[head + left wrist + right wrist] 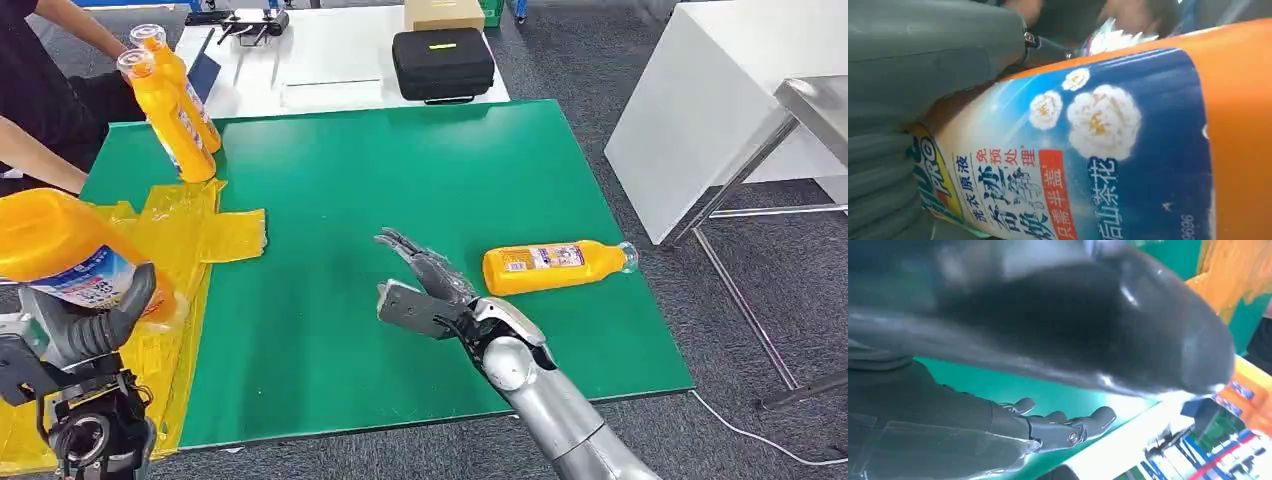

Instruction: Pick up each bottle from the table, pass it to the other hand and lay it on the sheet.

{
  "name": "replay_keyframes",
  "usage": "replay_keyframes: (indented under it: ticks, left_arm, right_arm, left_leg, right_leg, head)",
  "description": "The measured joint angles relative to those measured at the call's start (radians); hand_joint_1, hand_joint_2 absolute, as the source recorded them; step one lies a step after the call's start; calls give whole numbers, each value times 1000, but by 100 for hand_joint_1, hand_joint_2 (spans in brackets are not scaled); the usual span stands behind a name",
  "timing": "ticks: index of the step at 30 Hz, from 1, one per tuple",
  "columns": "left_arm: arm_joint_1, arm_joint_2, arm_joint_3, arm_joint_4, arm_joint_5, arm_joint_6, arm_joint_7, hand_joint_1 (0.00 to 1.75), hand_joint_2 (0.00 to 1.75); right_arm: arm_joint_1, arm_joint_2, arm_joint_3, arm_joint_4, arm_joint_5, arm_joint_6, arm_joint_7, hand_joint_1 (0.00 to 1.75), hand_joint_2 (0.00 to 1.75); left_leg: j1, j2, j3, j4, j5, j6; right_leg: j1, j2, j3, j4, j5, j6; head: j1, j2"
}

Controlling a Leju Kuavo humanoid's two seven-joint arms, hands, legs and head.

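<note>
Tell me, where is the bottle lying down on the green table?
In the head view, the lying bottle rests on its side on the green table, toward its right edge, just right of the robot's open right hand.

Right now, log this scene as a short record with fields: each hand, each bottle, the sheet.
left hand: holds an orange bottle above the yellow sheet
right hand: empty, fingers apart, above the green mat
bottle on mat: lying on its side, beside the right hand, untouched
two bottles: at the sheet's far end, near a person's arm
background: black case on a white table
</note>
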Motion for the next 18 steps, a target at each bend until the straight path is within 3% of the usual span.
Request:
replay_keyframes:
  ticks: [3,7,18]
  left_arm:
    - [-1,1,7,12,-500,209,32,175,175]
    - [-18,-14,71,30,-1100,260,33,175,175]
    - [-31,-35,119,53,-973,268,36,175,175]
  right_arm:
    - [27,-21,-21,-57,-18,3,-21,0,0]
    - [34,-41,-49,-127,-64,27,-31,0,0]
    - [37,-65,-65,-180,-69,30,-32,0,0]
  left_leg:
    - [0,0,0,0,0,0]
    - [0,0,0,0,0,0]
    - [0,2,0,0,1,1]
  right_leg:
    - [0,0,0,0,0,0]
    - [0,0,0,0,0,0]
    - [0,1,0,0,1,1]
  head:
    - [0,0]
    - [0,0]
    - [0,0]
